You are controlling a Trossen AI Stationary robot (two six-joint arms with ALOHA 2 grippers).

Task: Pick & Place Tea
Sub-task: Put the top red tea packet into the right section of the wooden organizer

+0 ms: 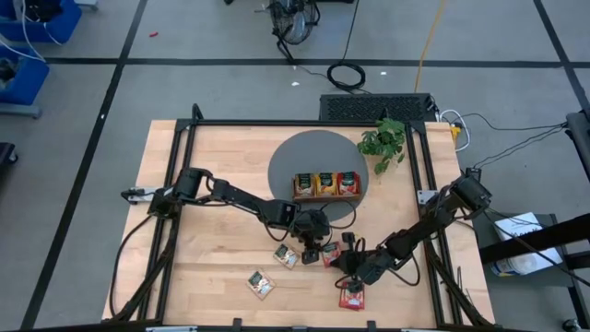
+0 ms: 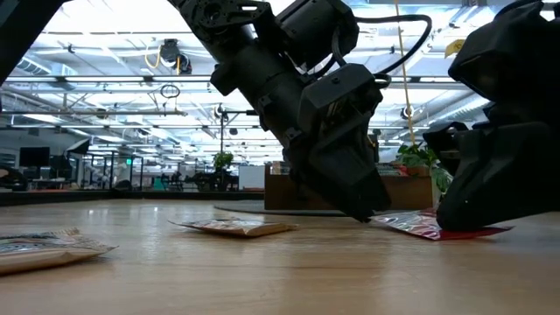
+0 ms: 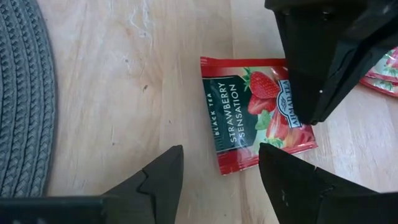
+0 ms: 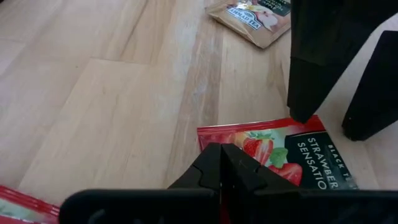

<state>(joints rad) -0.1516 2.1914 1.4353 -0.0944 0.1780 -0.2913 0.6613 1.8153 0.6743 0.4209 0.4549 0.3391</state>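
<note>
The left end effector hangs wide-fingered over the red strawberry tea sachet lying flat on the tabletop, while the right end effector, fingers pinched together, presses its edge, seemingly pinning it for the grab.

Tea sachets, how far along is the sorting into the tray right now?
Done: the tray on the mat already shows sachets in its three compartments. In hand: the open left gripper hovers over the strawberry sachet while the shut right gripper presses on its edge; it is not lifted yet. Left: two beige sachets and two more red sachets lie on the table.
</note>
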